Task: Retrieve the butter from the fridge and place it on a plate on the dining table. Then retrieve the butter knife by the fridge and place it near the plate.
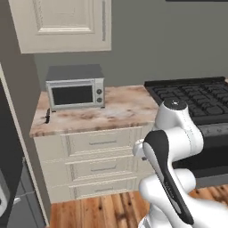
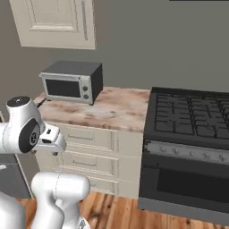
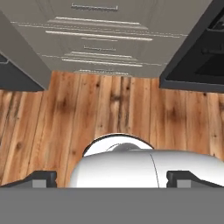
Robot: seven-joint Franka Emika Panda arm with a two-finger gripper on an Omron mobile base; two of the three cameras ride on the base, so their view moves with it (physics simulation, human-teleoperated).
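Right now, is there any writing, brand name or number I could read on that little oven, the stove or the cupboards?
None can be read.
Toaster oven: round knobs beside its door, no legible marks around them.
Stove: a row of knobs along the front, no readable labels.
Drawers and upper cupboard: plain cream fronts, no text.

The tall dark grey fridge (image 1: 10,178) is cut by the left base view's left edge, so just a strip of its side shows. Left of the silver toaster oven (image 1: 75,92), at the rim of the marbled countertop (image 1: 120,111), lies a small dark sliver (image 1: 47,116) (too small to tell what it is). Right of the toaster oven, the black gas stove (image 2: 192,134) runs off the right edge. Above the toaster oven, the cream wall cabinet (image 1: 62,22) is cropped by the top edge.
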